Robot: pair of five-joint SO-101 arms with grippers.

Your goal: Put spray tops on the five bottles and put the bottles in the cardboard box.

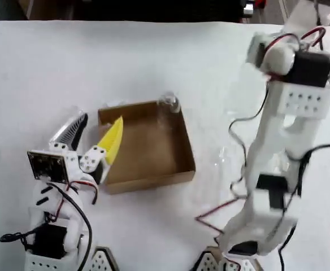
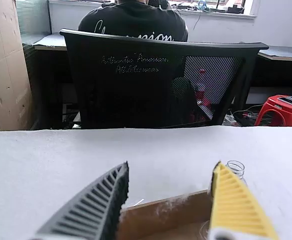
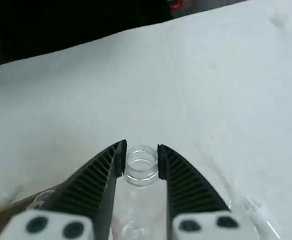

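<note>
Cardboard box point(image 1: 153, 179) sits mid-frame in the high view, on the white table point(image 1: 52, 68). At lower left the left gripper point(image 1: 102, 118) is spread wide, its grey and yellow fingers astride the box's left wall. An uncapped bottle point(image 1: 168, 103) stands at the box's upper right corner. In the right wrist view, low and central, the right gripper point(image 3: 140, 150) is pinched narrow on the neck of a clear bottle point(image 3: 142, 167).

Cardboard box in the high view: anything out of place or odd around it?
A clear bottle at the far corner of the cardboard box has a bare neck, no spray top; whether it stands inside or just outside is unclear.
</note>
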